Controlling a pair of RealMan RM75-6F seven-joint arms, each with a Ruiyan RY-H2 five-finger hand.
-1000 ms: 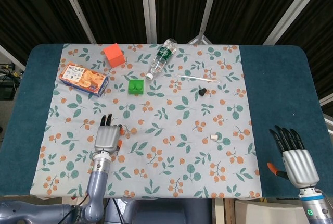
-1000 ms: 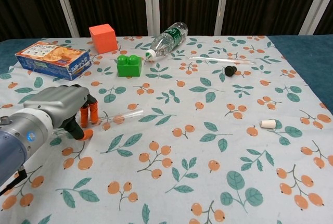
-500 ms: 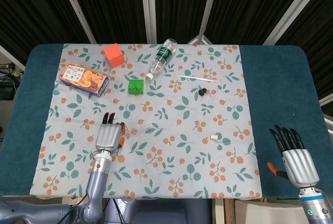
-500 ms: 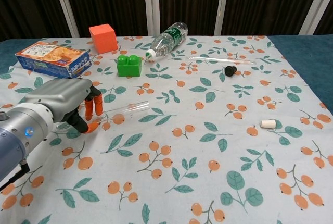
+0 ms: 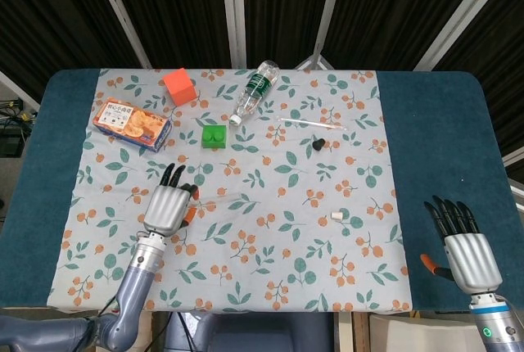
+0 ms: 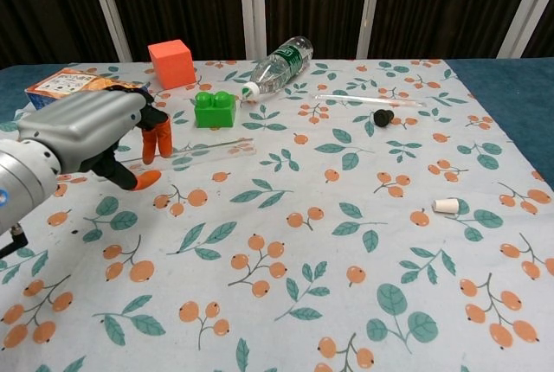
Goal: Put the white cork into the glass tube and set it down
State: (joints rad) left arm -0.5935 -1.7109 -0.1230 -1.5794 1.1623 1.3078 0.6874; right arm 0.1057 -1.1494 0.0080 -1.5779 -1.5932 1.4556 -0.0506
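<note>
Since a second ago the left hand [image 6: 86,134] has been raised off the cloth and carried forward, and the glass tube [image 6: 212,149] has been lifted with it. The tube is pinched between the orange-tipped fingers [image 6: 157,140] and the thumb, the other fingers being extended forward past it. It is a thin, clear cylinder, held roughly level, its long axis running left to right in the chest view with the free end pointing toward the robot's right.

The white cork [image 6: 446,206], a short tapered plug, is seen lying on its side on the leaf-and-berry printed tablecloth [image 6: 303,303], well apart from the tube, toward the right edge of the cloth. The right hand [image 5: 465,245] is shown in the head view over the blue table surface [image 5: 434,139], fingers extended and spread, nothing held.

A biscuit box [image 5: 131,123] with unreadable print is noted at far left; a green-labelled plastic bottle [image 5: 254,90] lies beyond, its writing too small to be read.
</note>
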